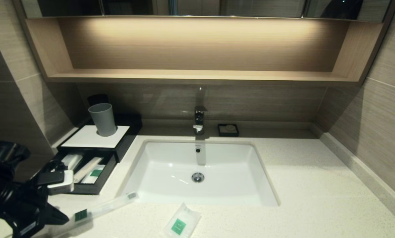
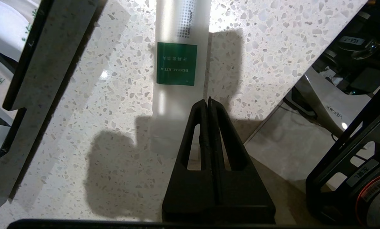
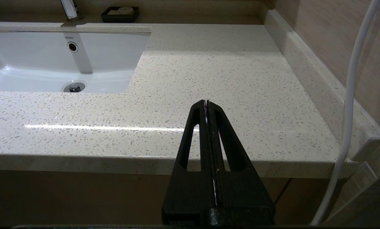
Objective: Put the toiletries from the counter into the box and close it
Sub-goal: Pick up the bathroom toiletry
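One clear toothbrush packet (image 1: 100, 207) with a green label lies on the cream counter (image 1: 300, 185) in front of the sink's left corner. It also shows in the left wrist view (image 2: 177, 63). My left gripper (image 1: 63, 218) is shut, its tips (image 2: 208, 100) just over the packet's near end, beside the label. I see nothing held between the fingers. A white sachet (image 1: 181, 223) lies near the counter's front edge. The black box (image 1: 95, 136) stands at the left with its drawer (image 1: 95, 187) pulled out, holding another packet (image 1: 88, 168). My right gripper (image 3: 207, 101) is shut and empty, off the counter's right front edge.
A grey cup (image 1: 103, 119) stands on the box's white top. The white sink (image 1: 171, 172) with a faucet (image 1: 199, 119) is in the middle. A small black soap dish (image 1: 228, 130) sits behind it. A wooden shelf (image 1: 197, 74) runs above.
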You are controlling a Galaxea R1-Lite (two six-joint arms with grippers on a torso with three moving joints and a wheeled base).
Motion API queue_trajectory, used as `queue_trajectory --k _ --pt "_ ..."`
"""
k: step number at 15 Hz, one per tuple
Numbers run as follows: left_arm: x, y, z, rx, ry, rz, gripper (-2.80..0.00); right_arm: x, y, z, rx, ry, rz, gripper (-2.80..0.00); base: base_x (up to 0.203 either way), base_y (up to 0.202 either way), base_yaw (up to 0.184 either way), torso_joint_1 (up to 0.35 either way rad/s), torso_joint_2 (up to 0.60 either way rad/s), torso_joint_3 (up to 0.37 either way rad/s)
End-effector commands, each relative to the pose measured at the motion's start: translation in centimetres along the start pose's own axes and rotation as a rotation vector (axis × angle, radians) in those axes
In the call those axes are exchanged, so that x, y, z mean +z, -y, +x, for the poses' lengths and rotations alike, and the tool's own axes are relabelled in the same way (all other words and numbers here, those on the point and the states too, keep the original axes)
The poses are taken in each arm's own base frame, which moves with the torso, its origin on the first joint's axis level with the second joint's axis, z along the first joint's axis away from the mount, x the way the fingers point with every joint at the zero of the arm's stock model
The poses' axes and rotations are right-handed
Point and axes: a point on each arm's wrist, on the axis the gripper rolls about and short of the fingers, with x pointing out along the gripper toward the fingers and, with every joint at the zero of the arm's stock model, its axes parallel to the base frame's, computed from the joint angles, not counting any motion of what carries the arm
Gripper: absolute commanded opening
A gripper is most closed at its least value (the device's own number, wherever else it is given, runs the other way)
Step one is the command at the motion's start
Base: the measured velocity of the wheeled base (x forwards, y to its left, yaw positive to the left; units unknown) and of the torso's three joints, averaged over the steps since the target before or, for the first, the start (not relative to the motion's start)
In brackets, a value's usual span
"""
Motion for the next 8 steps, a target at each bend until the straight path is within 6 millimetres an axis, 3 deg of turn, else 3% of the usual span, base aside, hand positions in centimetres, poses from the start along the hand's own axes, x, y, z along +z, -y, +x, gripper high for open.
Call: queue_trajectory --k 1,8 --pt "-0.11 0.2 0.13 -0.011 -0.001 0.003 -2.8 -0.04 0.0 0.02 0.0 -0.001 0.0 -2.8 0.0 0.0 0.0 0.0 0.0 0.0" --pt "-0.23 0.85 0.18 -0.021 -0.005 0.033 -2.8 -0.04 0.0 0.02 0.0 -0.002 0.0 -2.8 0.0 0.0 0.0 0.0 0.0 0.0"
